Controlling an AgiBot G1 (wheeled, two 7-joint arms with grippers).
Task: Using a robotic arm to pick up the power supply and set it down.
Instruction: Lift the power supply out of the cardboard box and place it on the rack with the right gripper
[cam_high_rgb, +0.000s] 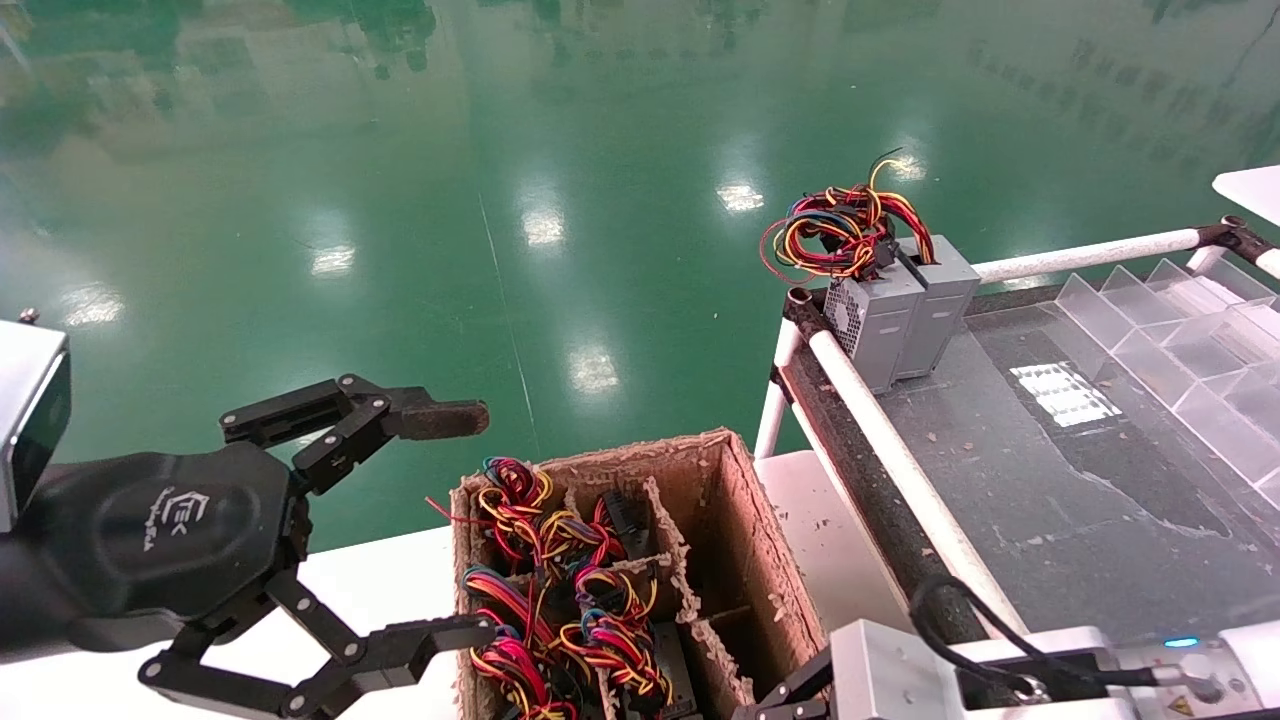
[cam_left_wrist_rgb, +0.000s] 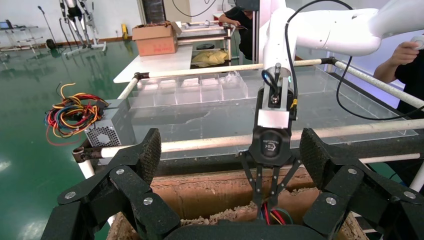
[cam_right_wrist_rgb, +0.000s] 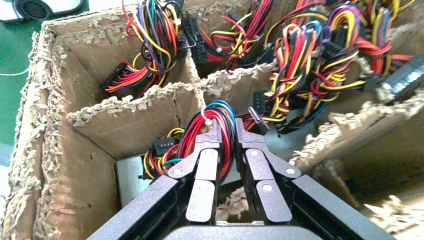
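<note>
Here the right tool (cam_right_wrist_rgb: 227, 131) is down in the cardboard box (cam_high_rgb: 745, 520), pinched on a wire bundle

Its black fingers (cam_right_wrist_rgb: 207, 165) are nearly closed around the red, blue and green wires (cam_right_wrist_rgb: 210, 130) of the power supply (cam_right_wrist_rgb: 131, 176), whose grey case sits low in a compartment near a corner of the box. The left tool (cam_high_rgb: 465, 525) hangs beside the box with its fingers spread wide, holding nothing. Two more grey boxes (cam_high_rgb: 905, 315) with wires stand at the corner of the railed surface (cam_high_rgb: 1050, 470)
</note>
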